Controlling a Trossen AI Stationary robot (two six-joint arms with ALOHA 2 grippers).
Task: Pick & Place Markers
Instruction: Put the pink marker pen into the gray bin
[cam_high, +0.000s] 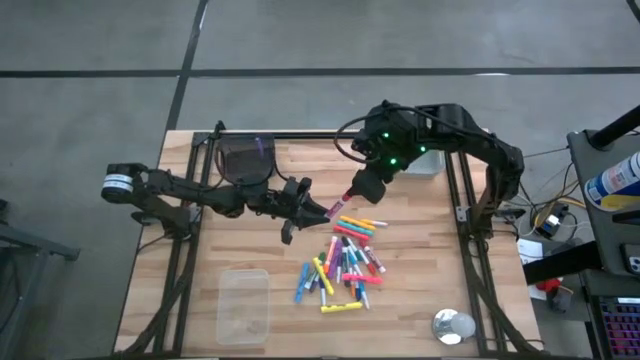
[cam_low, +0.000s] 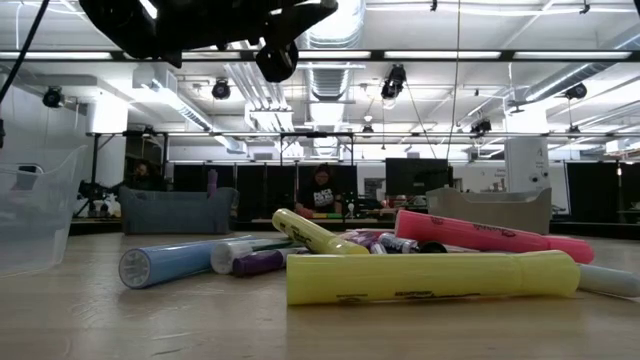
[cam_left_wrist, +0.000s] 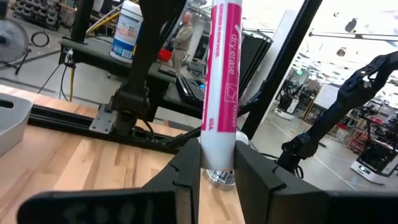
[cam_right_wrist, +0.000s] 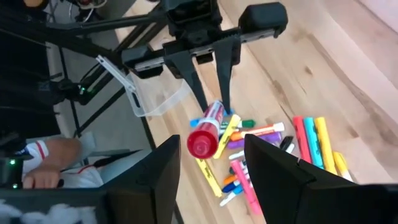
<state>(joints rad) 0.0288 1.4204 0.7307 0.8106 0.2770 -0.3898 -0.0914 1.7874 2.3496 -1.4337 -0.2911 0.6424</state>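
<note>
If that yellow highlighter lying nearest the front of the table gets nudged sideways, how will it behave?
The fat yellow plastic highlighter has a round barrel lying flat on the smooth wooden table, so it would probably roll rather than slide. It looks rigid, so it should move as one piece. It would likely stop soon against the pink marker lying right behind it.

Overhead, table-level, two wrist views — shared markers (cam_high: 345, 262)

Mid-frame over the wood table (cam_high: 420, 300), the left gripper (cam_high: 318, 207) and right gripper (cam_high: 352, 194) meet on one pink marker (cam_high: 338, 206), the markers (cam_high: 345, 262) piled just below, with a clear container (cam_high: 243, 305) lower left.
</note>
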